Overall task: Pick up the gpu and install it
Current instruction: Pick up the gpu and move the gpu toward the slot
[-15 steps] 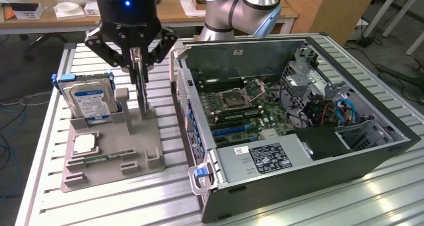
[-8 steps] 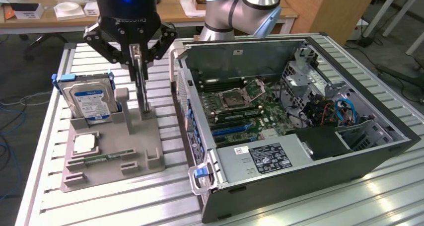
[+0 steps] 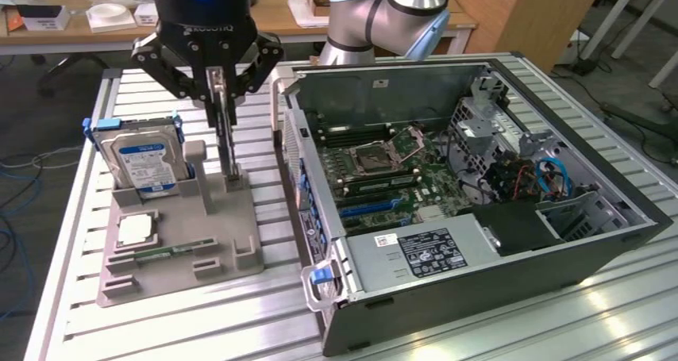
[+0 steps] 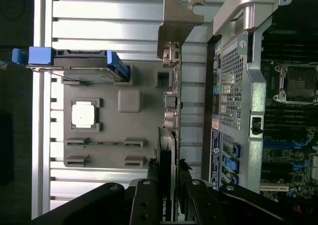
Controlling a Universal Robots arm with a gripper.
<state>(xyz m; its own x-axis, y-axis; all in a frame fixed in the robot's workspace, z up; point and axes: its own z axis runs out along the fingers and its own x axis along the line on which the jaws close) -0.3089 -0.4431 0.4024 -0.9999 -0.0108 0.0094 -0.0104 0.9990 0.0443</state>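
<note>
You have the black multi-link gripper set over the grey moulded parts holder, which lies on the slatted aluminium table at the exterior view's left. Its two fingers are drawn in close, one against each face of the gpu, a thin, flat, dark circuit card that the exterior view shows edge-on as a slim upright strip. The grip sits on the card's upper portion. The card's lower end reaches down to a raised slot block on the holder, and you cannot tell from either view whether it is seated in that slot or just clear of it. In the wrist view the card's pale metal bracket is at the end away from the fingers. A silver hard drive with a blue label, carried in a blue plastic caddy, stands upright in the holder just beside the card, on the side away from the case. A square silver processor chip lies flat in a recess of the holder and a small green memory stick stands on edge in raised slots of it, nearer the camera than the card. The open dark tower computer case lies on its side at the exterior view's right, just beside the holder, with its green motherboard exposed and a grey power supply with a black label at the near end. The card is outside the case and not fitted to the board
</note>
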